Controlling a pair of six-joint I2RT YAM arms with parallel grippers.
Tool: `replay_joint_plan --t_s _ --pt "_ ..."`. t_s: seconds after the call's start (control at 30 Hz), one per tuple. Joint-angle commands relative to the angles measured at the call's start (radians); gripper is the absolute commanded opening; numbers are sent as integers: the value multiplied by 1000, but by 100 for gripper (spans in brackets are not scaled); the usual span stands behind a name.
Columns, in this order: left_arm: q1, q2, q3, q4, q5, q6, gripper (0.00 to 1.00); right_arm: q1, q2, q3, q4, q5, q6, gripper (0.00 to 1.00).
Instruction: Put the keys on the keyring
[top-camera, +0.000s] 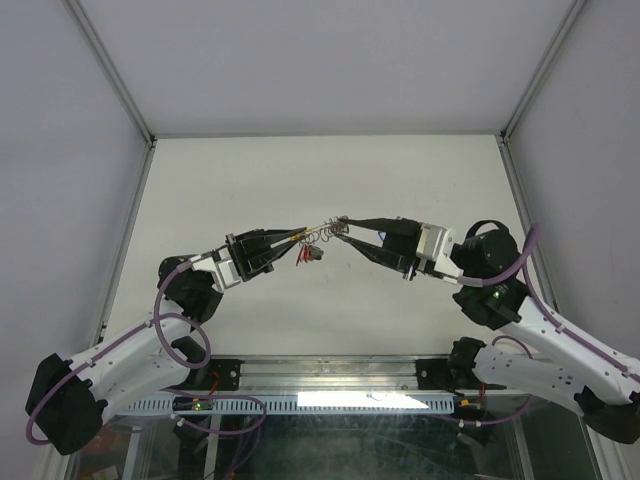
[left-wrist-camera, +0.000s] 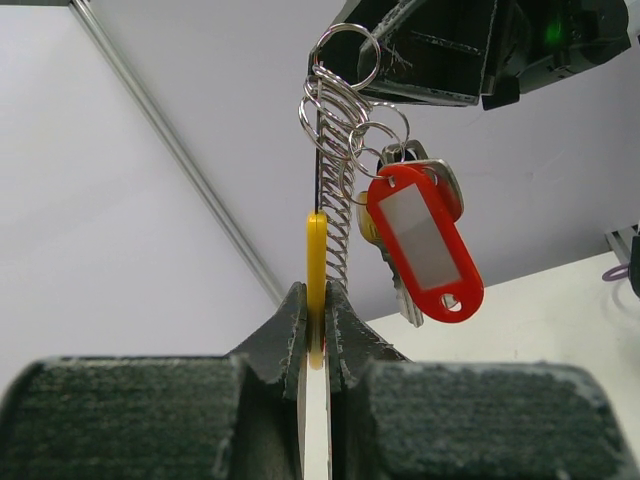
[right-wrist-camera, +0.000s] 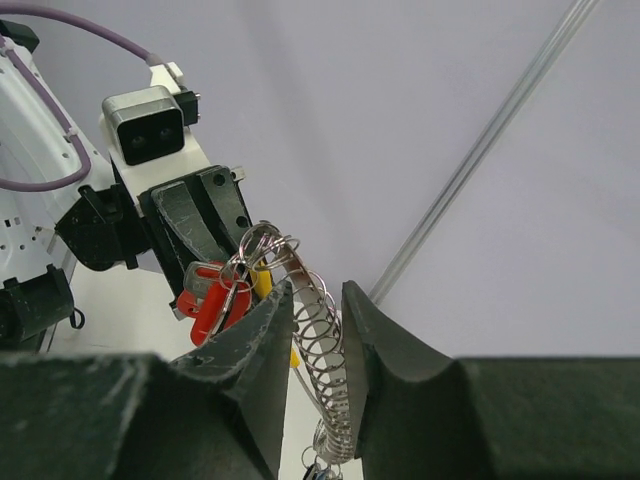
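The keyring (top-camera: 322, 234), a silvery coil, hangs in the air between both grippers above the table. A yellow-tagged key (left-wrist-camera: 316, 270) stands edge-on in my left gripper (left-wrist-camera: 318, 300), which is shut on it, right beside the keyring (left-wrist-camera: 338, 230). A key with a red tag (left-wrist-camera: 425, 240) dangles from small rings on the coil. My right gripper (right-wrist-camera: 318, 288) has its jaws around the keyring (right-wrist-camera: 325, 340), and the coil touches both fingers. More small rings and dark keys (right-wrist-camera: 325, 465) hang at the coil's lower end.
The white table (top-camera: 320, 180) lies below, closed in by pale walls and metal frame posts (top-camera: 110, 70). A metal rail (top-camera: 330, 375) runs along the near edge by the arm bases.
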Motion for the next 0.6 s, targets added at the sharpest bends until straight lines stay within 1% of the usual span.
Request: replay_joint_plan --t_s 0.0,0.17,0.3,0.4,0.57 --pt "0 -29 30 8 -30 56 0 6 -31 47 -33 74 109 30" --pt "0 -36 36 -29 -68 120 0 6 -16 57 -33 133 229 32" --pt "-1 -36 41 -48 -90 153 0 7 4 63 -15 113 314 32" --pt "0 -32 46 -51 -92 164 0 7 16 74 -23 98 341 34" --pt "0 -30 50 -53 -93 171 0 7 31 76 -46 83 327 33"
